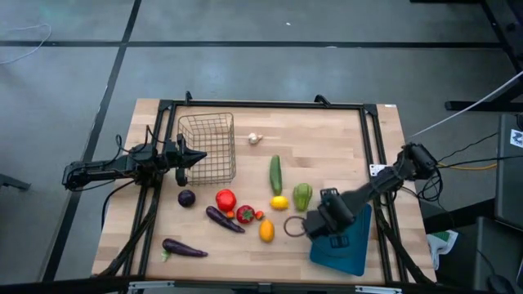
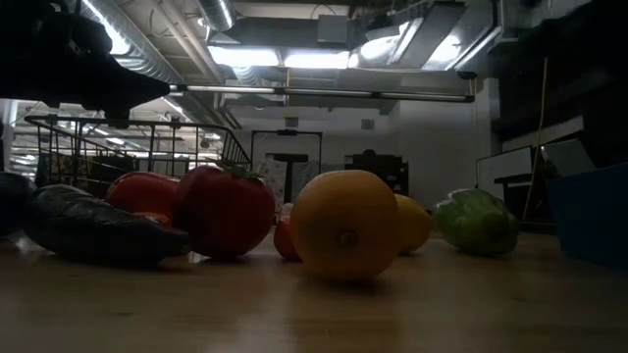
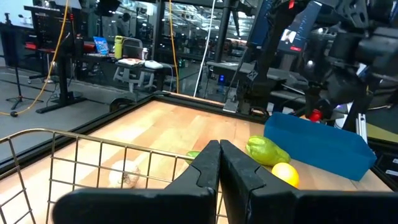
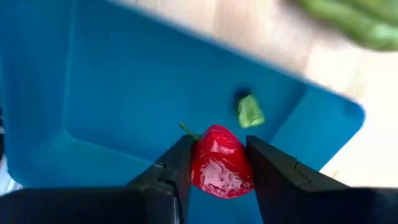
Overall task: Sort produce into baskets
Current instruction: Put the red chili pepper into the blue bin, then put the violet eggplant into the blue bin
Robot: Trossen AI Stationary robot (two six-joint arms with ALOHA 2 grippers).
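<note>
**Red fruit held over the teal tray**

The right gripper pinches a small red fruit (green stem up) above the teal tray, at the table's front right. The left gripper, fingers pressed together, hangs by the wire basket. Tomatoes, lemon, cucumber, pepper and eggplants lie on the table.

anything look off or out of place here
A small green scrap lies loose on the floor of the blue tray, like a leaf cap come off. The right gripper holds a red fruit above it. Nothing else stands out.
</note>
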